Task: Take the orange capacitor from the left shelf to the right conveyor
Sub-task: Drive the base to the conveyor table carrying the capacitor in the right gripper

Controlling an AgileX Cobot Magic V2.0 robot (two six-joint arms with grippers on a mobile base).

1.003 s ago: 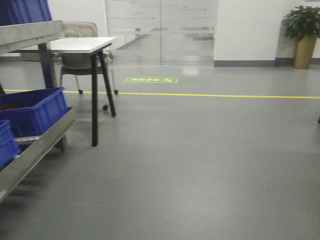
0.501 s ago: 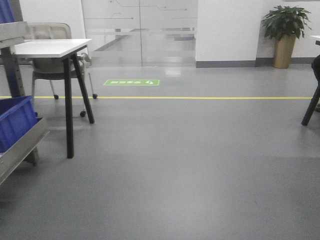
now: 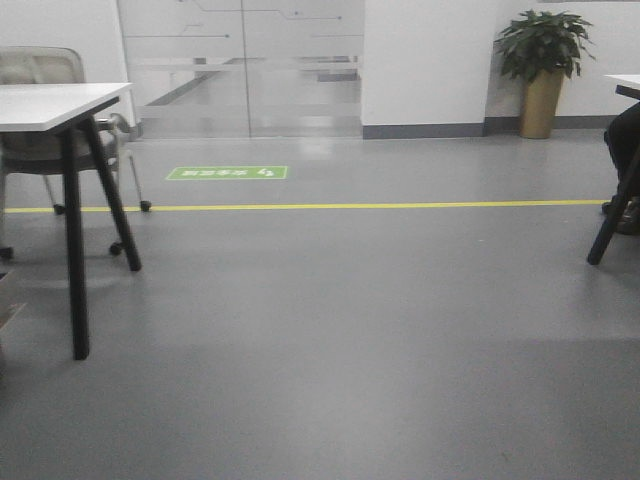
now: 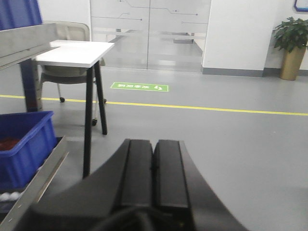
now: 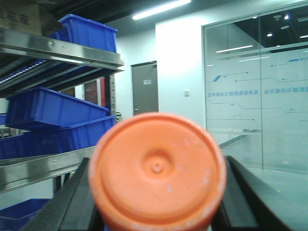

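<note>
Transport is judged to be the step in hand. The orange capacitor (image 5: pixel 158 171) is clenched in the right claw (image 5: pixel 158 199), with its flat end turned to the wrist camera and a dark finger (image 5: pixel 67 202) seen against each side. It is thus held clear of the left shelf (image 5: pixel 53 50), whose steel lips and blue bins (image 5: pixel 53 108) are seen behind it to the left. The left claw (image 4: pixel 154 149) is closed on nothing, its two pads (image 4: pixel 139 173) pressed together. Beyond it a white worktop (image 4: pixel 77 53) on black legs is seen.

In the front view open grey floor (image 3: pixel 330 330) is shown between white tables, crossed farther off by a yellow line (image 3: pixel 330 206), with a potted plant (image 3: pixel 540 70) at the far wall. The right conveyor is found in no view. The next move is therefore judged to call for the base to be brought rightward until the belt is in reach, with the grip kept firm. Only then can the capacitor be lowered and released.
</note>
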